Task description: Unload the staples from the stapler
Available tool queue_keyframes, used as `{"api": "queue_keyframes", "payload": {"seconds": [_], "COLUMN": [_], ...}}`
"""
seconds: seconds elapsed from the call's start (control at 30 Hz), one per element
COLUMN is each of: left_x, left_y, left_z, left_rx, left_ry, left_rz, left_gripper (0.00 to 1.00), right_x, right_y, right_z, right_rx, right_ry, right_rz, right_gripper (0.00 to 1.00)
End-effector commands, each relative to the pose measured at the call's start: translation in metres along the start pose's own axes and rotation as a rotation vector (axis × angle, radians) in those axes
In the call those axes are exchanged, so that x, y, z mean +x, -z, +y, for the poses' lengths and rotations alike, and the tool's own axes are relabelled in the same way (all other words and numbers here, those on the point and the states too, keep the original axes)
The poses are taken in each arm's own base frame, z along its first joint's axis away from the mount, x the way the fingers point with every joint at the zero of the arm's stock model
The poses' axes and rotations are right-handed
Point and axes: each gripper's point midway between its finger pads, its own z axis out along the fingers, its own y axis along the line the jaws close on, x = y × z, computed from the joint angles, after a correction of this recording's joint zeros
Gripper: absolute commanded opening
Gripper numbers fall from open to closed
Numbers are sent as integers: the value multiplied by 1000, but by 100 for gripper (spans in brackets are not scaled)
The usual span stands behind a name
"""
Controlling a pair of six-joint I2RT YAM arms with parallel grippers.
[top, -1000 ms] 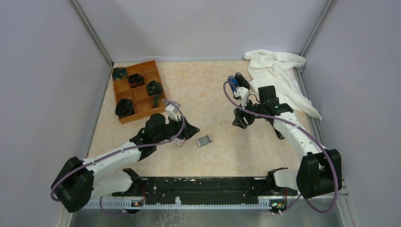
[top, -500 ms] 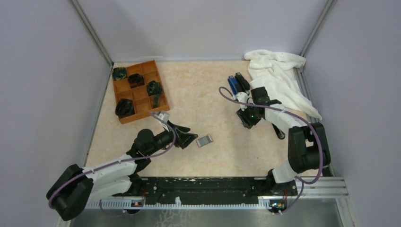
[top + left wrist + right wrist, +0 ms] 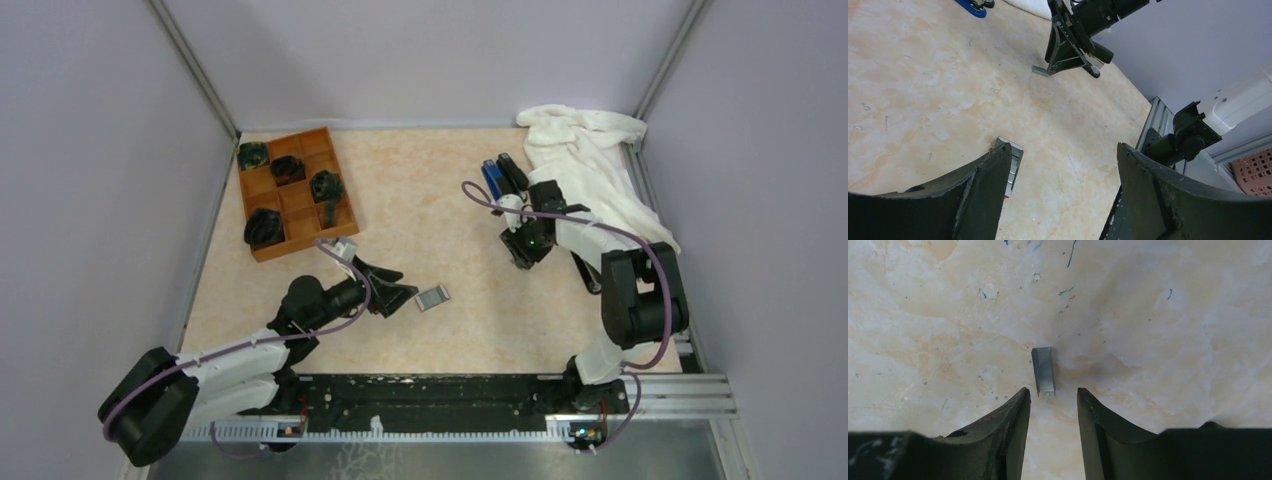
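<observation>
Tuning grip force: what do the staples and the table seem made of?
The staples look like metal: dull silver-grey, finely ridged strip. The table looks like a hard, smooth sheet with printed beige marbling, perhaps laminate or vinyl; pen marks sit on its surface.

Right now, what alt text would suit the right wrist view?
A short grey strip of staples lies on a beige marbled table, right at the tips of the open right pincer, which grips nothing.

Bright, soft but uneven light, with a pale sheen on the table in the right wrist view. The overhead view is clear. In the right wrist view the staples [image 3: 1043,371] look crisp and cast a faint shadow, while the near fingers [image 3: 1000,432] loom dark and slightly soft.
</observation>
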Motion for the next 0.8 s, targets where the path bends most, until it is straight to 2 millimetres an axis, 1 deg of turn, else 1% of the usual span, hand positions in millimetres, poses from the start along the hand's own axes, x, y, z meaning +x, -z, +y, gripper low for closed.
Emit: {"api": "queue_keyframes", "payload": {"seconds": [0.0, 0.3, 0.47, 0.5, 0.57, 0.77], "left_x": [-5, -2, -2, -2, -2, -1], "left_y": [0, 0, 0, 0, 0, 1], "left_z": [-9, -10, -10, -11, -11, -12], "left_rx": [49, 59, 61, 64, 66, 72], "left_ry": [-11, -5, -6, -8, -10, -11], "left_rz": [-24, -15, -17, -16, -17, -15], "left_gripper": [82, 82, 82, 82, 82, 82], "right_x": [-13, -5, -5, 0, 3, 6], "right_y": [4, -3, -3, -8, -12, -15], "right_z": [-5, 1, 0, 1, 2, 3], "right_rx": [-9, -50, -44, -55, -62, -74], "right_ry": [20, 26, 27, 23, 20, 22], "right_rz": [-28, 6, 7, 25, 37, 46], "right_gripper": [40, 40, 39, 39, 36, 30]}}
